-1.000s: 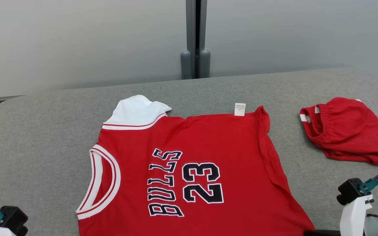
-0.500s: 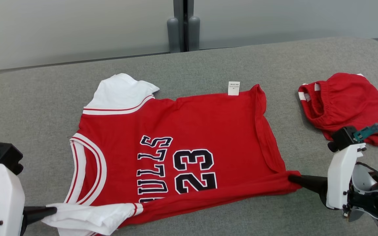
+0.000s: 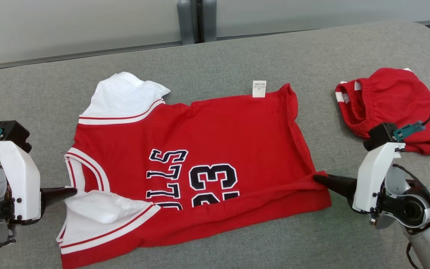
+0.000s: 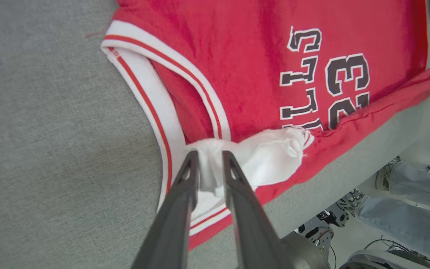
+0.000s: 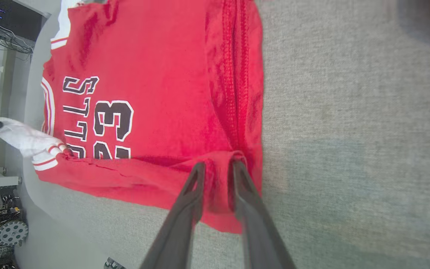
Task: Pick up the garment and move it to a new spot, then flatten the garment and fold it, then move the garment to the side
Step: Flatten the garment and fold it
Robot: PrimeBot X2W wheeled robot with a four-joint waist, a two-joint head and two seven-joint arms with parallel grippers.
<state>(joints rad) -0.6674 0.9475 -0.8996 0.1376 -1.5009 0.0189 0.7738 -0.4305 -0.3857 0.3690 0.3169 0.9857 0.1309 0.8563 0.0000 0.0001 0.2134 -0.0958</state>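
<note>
The garment [image 3: 215, 142], a red jersey with white trim and dark "BULLS 23" lettering, lies on the grey table [image 3: 237, 48] with its near edge folded up over the print. My left gripper [image 3: 74, 191] is at the jersey's left end, at the bunched white shoulder strap [image 4: 271, 157]. Its jaws stand a little apart with white cloth between the fingers [image 4: 192, 175]. My right gripper [image 3: 316, 178] is at the red hem corner [image 5: 245, 112] on the right. Its jaws are also slightly parted, with red fabric lying between them.
A crumpled pair of red shorts [image 3: 390, 101] lies at the right of the table, just beyond my right wrist. The table's near edge runs close below the jersey. A person's legs [image 4: 409, 194] and a wheeled base show on the floor past that edge.
The head camera has tilted down. Both grippers carried the jersey's near edge up over the print. Their jaws, shut on the cloth earlier, now stand slightly apart.
</note>
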